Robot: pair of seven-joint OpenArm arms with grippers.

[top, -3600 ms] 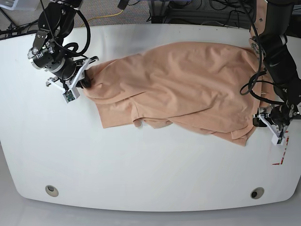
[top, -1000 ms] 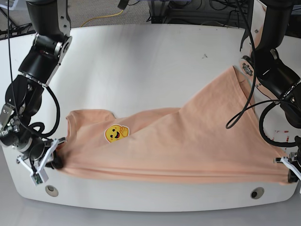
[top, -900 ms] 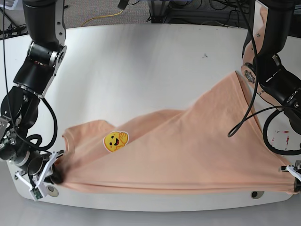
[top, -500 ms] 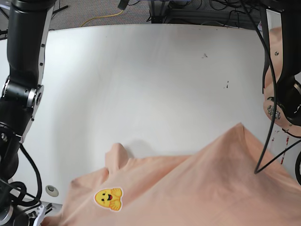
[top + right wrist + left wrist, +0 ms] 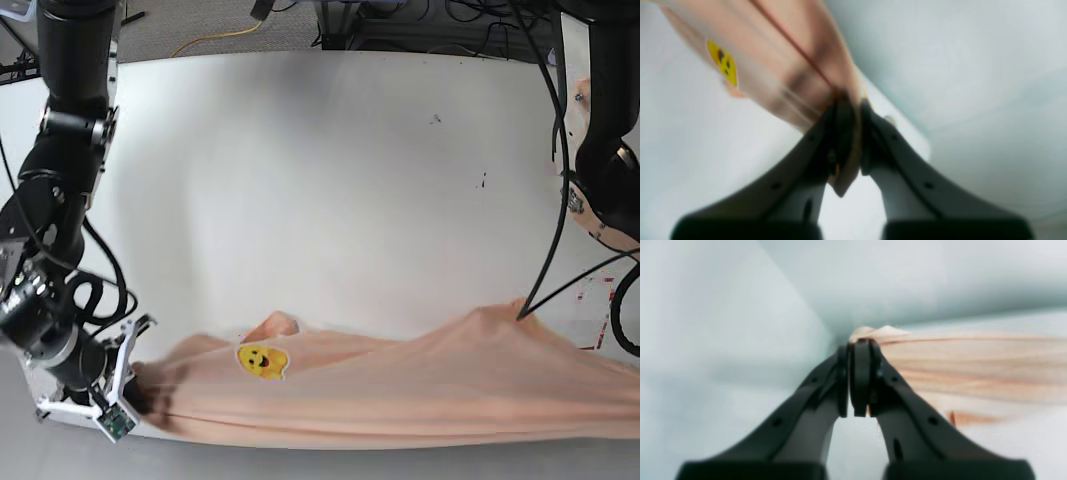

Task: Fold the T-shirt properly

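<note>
The peach T-shirt [image 5: 420,385] is stretched in a long band along the table's front edge, with its yellow print [image 5: 262,361] facing up near the left end. At that left end my right gripper [image 5: 140,397] is shut on the cloth. The right wrist view shows its jaws [image 5: 848,100] pinching a fold of the T-shirt [image 5: 780,53], the print [image 5: 721,61] just beyond. My left gripper [image 5: 858,345] is shut on the other end of the T-shirt [image 5: 973,366]. That gripper lies past the right edge of the base view.
The white table [image 5: 320,180] stretches behind the shirt. Red tape marks [image 5: 600,340] lie near its right edge. A black cable [image 5: 545,250] hangs from the arm on the right down to the cloth. More cables run behind the far edge.
Half a second ago the shirt was held up high, close to the base camera. It now sits lower, drawn out along the front edge, and the gripper at its left end is back in view.
</note>
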